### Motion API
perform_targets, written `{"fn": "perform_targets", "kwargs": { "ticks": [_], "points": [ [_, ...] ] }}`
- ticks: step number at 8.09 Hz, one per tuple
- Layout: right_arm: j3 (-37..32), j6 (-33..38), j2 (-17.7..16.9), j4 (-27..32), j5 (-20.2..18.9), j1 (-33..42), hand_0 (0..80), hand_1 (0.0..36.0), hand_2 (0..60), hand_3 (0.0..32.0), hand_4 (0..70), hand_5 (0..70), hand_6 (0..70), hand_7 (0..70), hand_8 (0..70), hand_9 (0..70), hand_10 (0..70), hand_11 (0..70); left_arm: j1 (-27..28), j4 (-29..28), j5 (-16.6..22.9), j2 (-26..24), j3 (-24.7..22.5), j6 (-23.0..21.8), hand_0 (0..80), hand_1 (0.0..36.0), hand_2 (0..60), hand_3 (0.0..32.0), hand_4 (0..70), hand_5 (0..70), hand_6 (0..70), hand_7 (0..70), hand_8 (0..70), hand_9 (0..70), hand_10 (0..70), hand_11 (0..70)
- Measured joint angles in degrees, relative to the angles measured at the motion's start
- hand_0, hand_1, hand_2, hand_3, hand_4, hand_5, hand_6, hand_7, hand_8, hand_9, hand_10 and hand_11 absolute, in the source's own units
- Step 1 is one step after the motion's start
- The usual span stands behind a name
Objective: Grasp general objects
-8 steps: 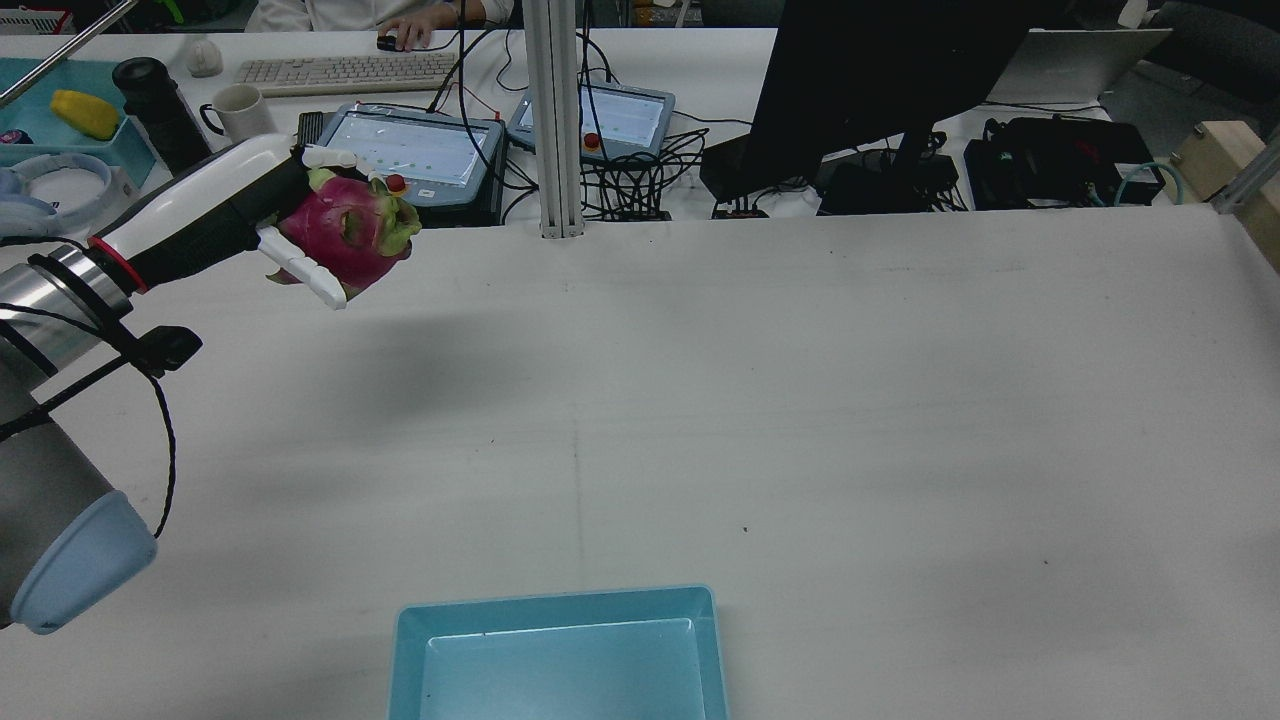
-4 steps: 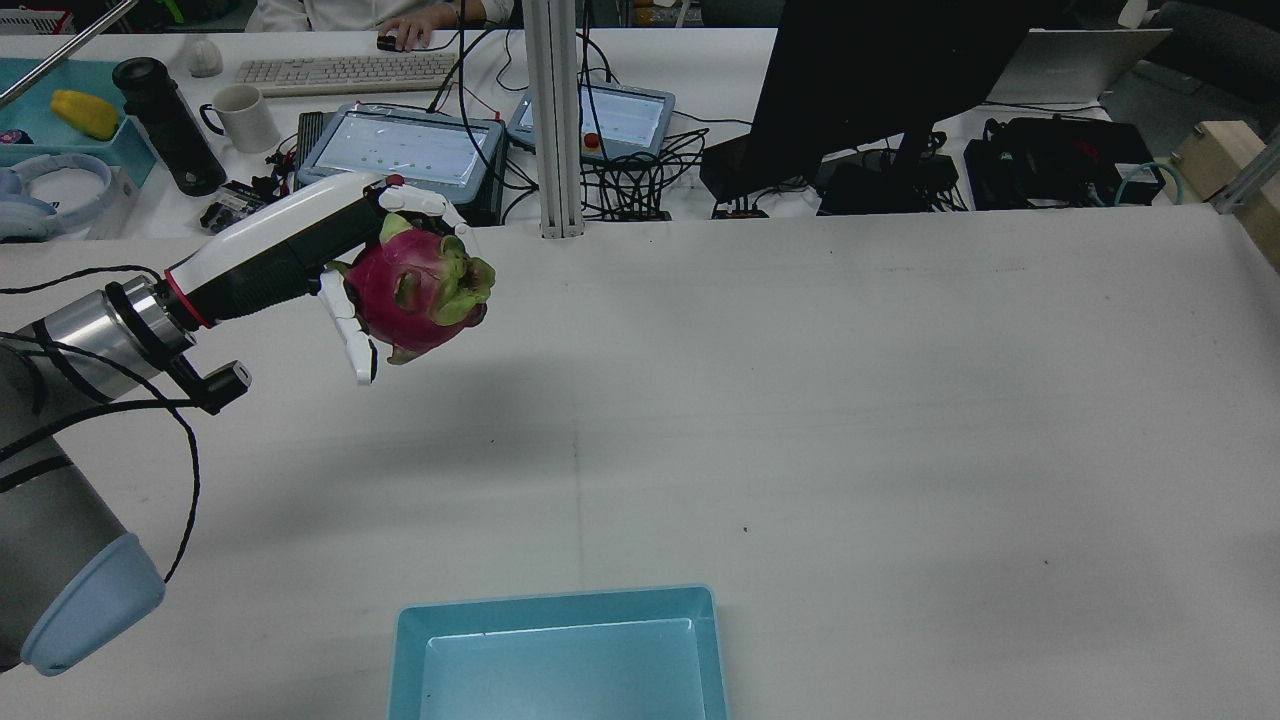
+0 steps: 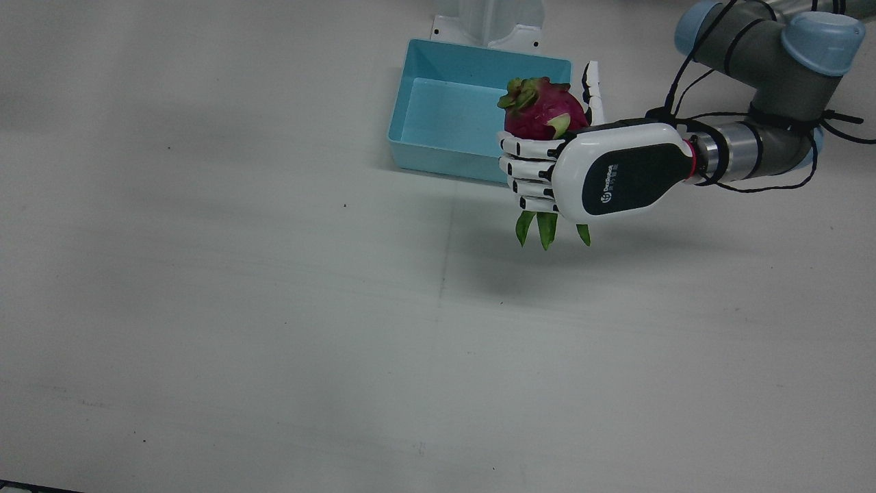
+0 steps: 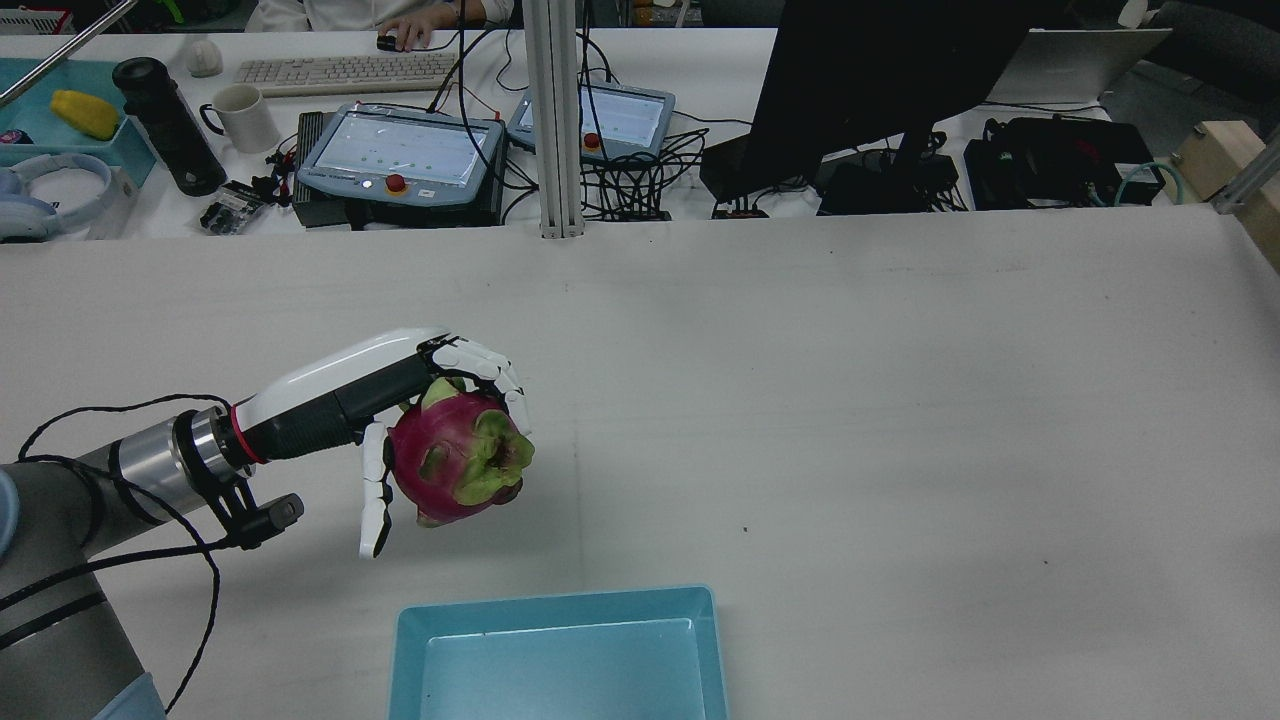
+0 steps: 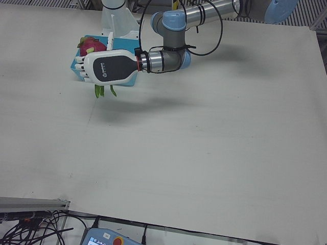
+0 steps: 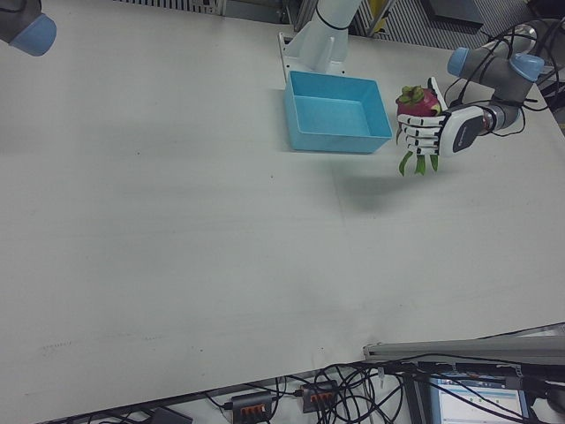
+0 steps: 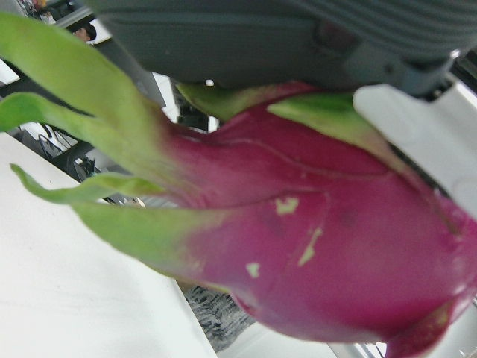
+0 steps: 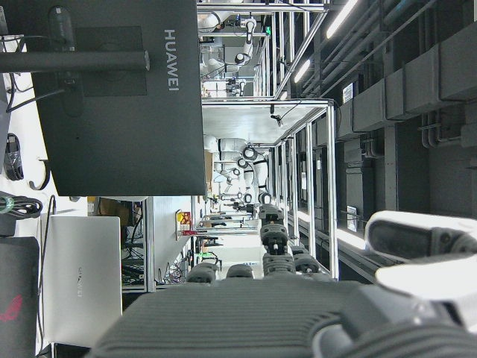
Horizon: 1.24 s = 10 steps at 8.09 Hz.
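My left hand [image 4: 400, 400] is shut on a magenta dragon fruit [image 4: 455, 460] with green scales and holds it in the air above the white table. In the front view the hand [image 3: 602, 171] and the fruit [image 3: 540, 113] hang at the edge of the light blue bin [image 3: 438, 154]. The fruit fills the left hand view [image 7: 313, 246]. The bin [image 4: 560, 600] holds nothing that I can see. Of my right hand the palm, fingers and thumb show in its own view, with nothing between them.
Behind the table's far edge stand teach pendants [image 4: 400, 155], a monitor [image 4: 860, 80], cables and a metal post [image 4: 555, 120]. The right arm's elbow [image 6: 22, 26] is at the far corner of the right-front view.
My left hand has carried the dragon fruit from the table's far left edge down and toward the blue bin. The hold on the fruit is unchanged.
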Motion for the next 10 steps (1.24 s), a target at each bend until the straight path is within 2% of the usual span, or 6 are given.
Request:
{"fn": "perform_targets", "kwargs": {
  "ticks": [4,5,6,7,8,10],
  "points": [
    [0.0,0.0,0.0,0.0,0.0,0.0,0.0,0.0,0.0,0.0,0.0,0.0,0.0,0.0,0.0,0.0,0.0,0.0,7.6,-3.1,1.1,0.0,-0.3,-2.0,52.0,36.0,60.0,0.0,42.4,70.0,56.9,67.4,57.0,70.0,65.1,70.0],
    [0.0,0.0,0.0,0.0,0.0,0.0,0.0,0.0,0.0,0.0,0.0,0.0,0.0,0.0,0.0,0.0,0.0,0.0,8.2,-3.7,1.5,0.0,-0.3,-2.3,52.5,36.0,60.0,0.0,41.2,70.0,51.8,61.5,52.4,70.0,51.3,70.0],
    [0.0,0.0,0.0,0.0,0.0,0.0,0.0,0.0,0.0,0.0,0.0,0.0,0.0,0.0,0.0,0.0,0.0,0.0,8.5,-4.5,1.9,0.0,-0.4,-2.5,57.2,31.6,60.0,0.0,34.0,70.0,32.2,36.1,30.0,39.3,26.3,40.1],
    [0.0,0.0,0.0,0.0,0.0,0.0,0.0,0.0,0.0,0.0,0.0,0.0,0.0,0.0,0.0,0.0,0.0,0.0,8.7,-5.7,2.1,0.1,-0.4,-2.7,57.2,21.7,20.4,0.0,23.9,70.0,23.8,32.5,17.7,23.9,20.0,31.0],
    [0.0,0.0,0.0,0.0,0.0,0.0,0.0,0.0,0.0,0.0,0.0,0.0,0.0,0.0,0.0,0.0,0.0,0.0,8.8,-7.6,2.3,0.3,-0.2,-3.2,53.9,16.3,6.5,0.0,19.1,62.6,19.1,29.1,10.7,14.8,15.5,24.3],
    [0.0,0.0,0.0,0.0,0.0,0.0,0.0,0.0,0.0,0.0,0.0,0.0,0.0,0.0,0.0,0.0,0.0,0.0,8.7,-12.7,2.3,0.7,0.2,-5.7,51.4,13.4,3.1,0.0,17.7,59.8,17.9,28.2,8.4,11.3,14.4,22.3]
  ]
}}
